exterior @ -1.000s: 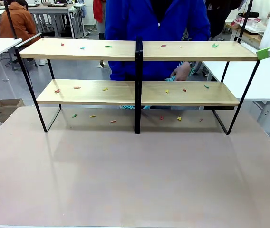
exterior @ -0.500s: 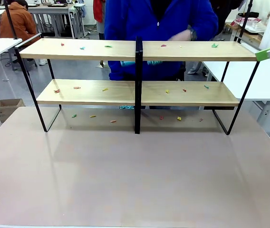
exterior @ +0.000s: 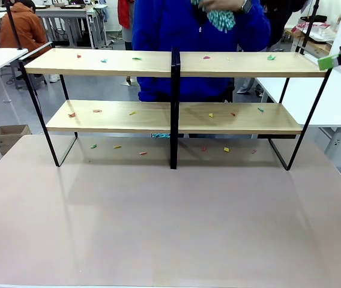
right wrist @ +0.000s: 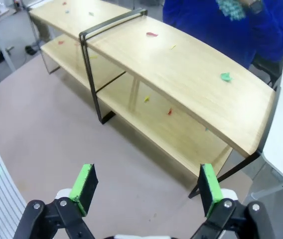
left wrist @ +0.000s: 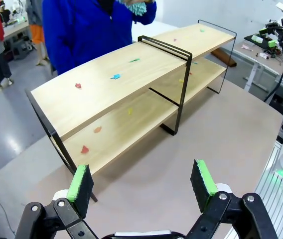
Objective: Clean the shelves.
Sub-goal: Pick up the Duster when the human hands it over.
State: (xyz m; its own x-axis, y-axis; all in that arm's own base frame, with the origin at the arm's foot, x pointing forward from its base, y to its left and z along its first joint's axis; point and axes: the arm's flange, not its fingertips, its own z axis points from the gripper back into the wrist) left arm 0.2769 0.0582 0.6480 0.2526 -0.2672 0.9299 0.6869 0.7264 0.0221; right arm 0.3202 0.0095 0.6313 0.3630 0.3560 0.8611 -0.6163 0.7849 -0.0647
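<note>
Has lifted the teal fluffy duster (exterior: 221, 19) since a second ago, from low behind the lower board up to chest height at the top edge of the front view. Grips it in one hand (exterior: 215, 3), against the blue jacket (exterior: 176, 30), standing at the far side of the table (exterior: 170, 228). Holds it above and behind the top board, touching neither board.

Facing the shelves (exterior: 236, 64): set across the far half of the table, two long light-wood boards in a thin black frame with a black post at the middle, feet on the tabletop. Dotted with small coloured scraps (exterior: 271, 57) on the top board, on the lower board and on the tabletop beneath.

Looking along the left gripper (left wrist: 141, 181): jaws spread wide, green pads (left wrist: 80, 183) far apart, nothing held, only tabletop between them. Hangs above the table, well apart from the shelves, looking down at their left end.

Much the same at the right gripper (right wrist: 146, 186): spread wide, holding nothing, above the table and apart from the right end of the shelves. Appears in the front view too, as a green-tipped finger at the right edge, level with the top board; cannot tell there how near to the frame
</note>
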